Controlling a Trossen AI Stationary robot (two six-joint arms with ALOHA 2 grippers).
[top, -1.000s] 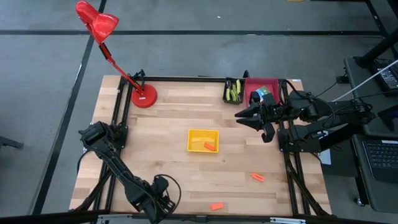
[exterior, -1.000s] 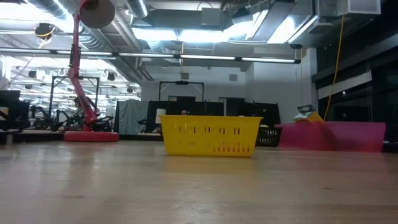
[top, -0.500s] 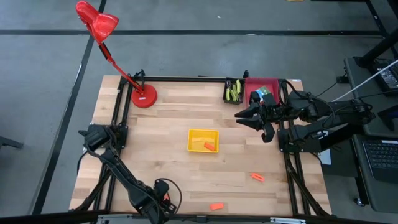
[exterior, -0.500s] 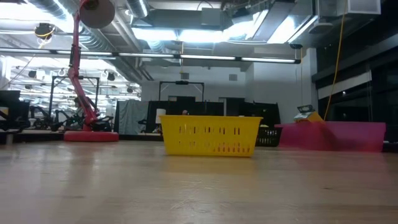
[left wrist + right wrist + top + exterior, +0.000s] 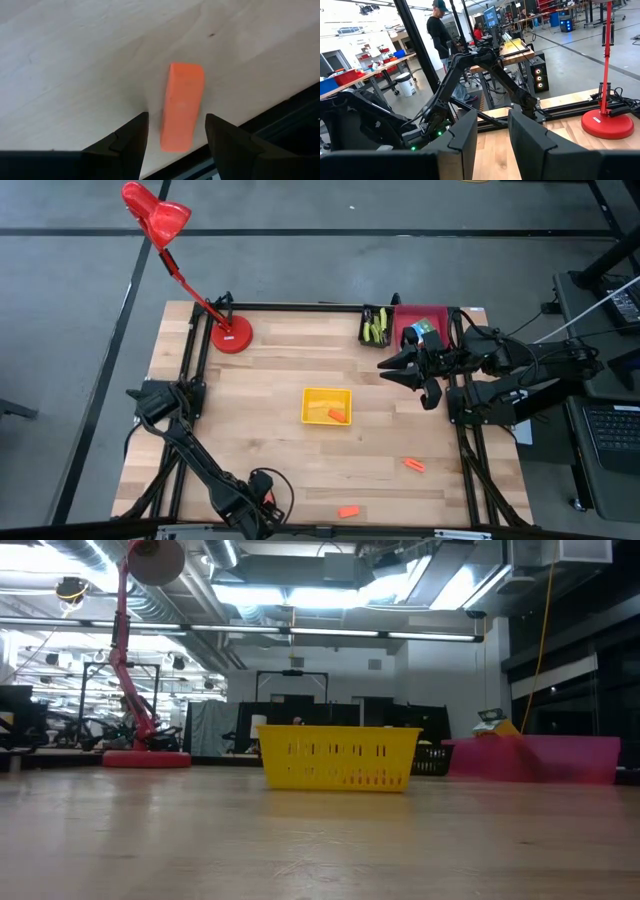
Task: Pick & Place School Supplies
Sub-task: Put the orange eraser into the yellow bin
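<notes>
My left gripper [image 5: 258, 498] hangs low over the table's near edge, open. An orange piece [image 5: 181, 106] lies flat on the wood ahead of it, between the two fingers in the left wrist view, with a gap on each side; it also shows in the high view as the orange piece [image 5: 348, 511]. A second orange piece [image 5: 413, 465] lies nearer the right edge. Another orange piece lies in the yellow tray [image 5: 312, 398]. My right gripper [image 5: 388, 370] hovers open near the far right. Yellow-green scissors [image 5: 375, 330] sit in the black bin. A printed box [image 5: 422, 330] sits in the red bin.
The red desk lamp's base [image 5: 231, 334] stands at the far left, its head leaning out past the table. The yellow tray [image 5: 335, 755] and the red bin [image 5: 545, 758] rise from the wood in the low view. Black frame rails run along the table's edges. A person stands in the room behind.
My left gripper has shifted a little toward the table's near edge and has then kept still. Nothing else has moved.
</notes>
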